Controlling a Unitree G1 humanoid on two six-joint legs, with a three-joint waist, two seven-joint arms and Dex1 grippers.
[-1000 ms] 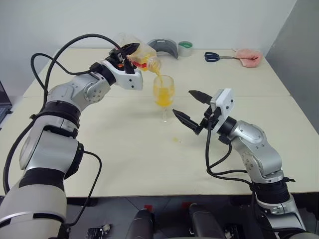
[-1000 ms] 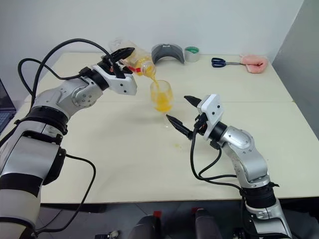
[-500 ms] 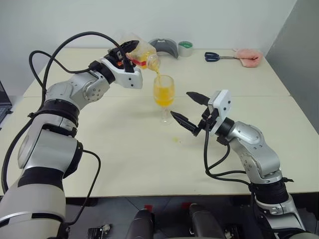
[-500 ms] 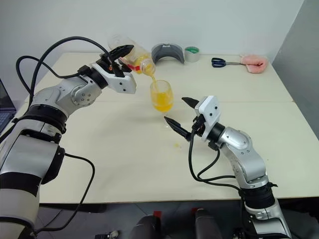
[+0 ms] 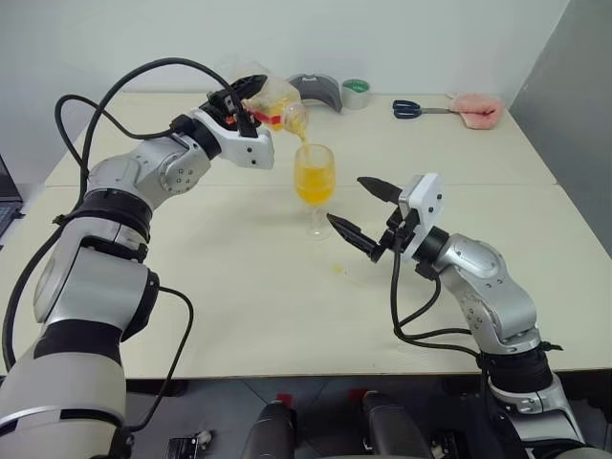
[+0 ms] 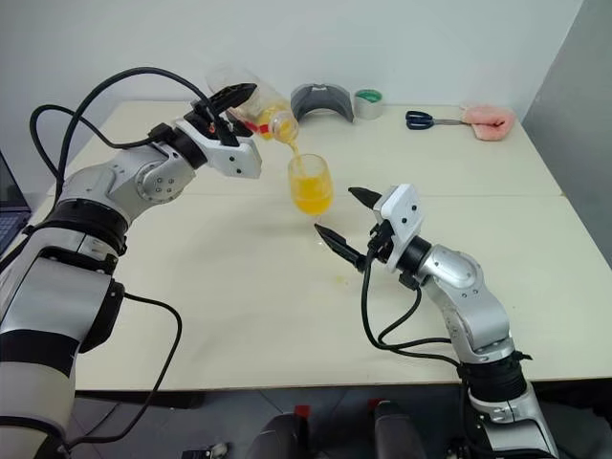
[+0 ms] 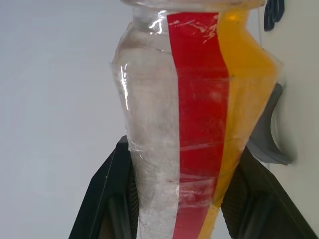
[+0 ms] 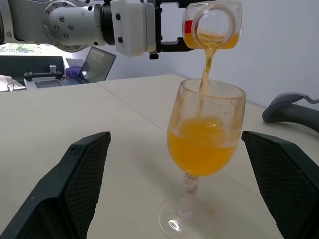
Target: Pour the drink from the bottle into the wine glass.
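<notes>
Pouring orange drink (image 8: 202, 144), glass (image 8: 203, 149) half-full

The small clear plastic bottle (image 7: 199, 124) with its red label strip is cut off at the top and bottom edges; a dark laptop (image 5: 5, 196) is cropped at the left edge.

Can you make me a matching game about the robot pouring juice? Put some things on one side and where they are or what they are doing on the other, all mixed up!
Things:
1. bottle
2. wine glass
3. right gripper
4. scissors

Places or states:
A. open and empty, beside the glass
B. lying at the far edge of the table
C. tilted in the left gripper, juice running out
D. standing upright, partly filled with orange drink

Right pairs: 1-C, 2-D, 3-A, 4-B
</notes>
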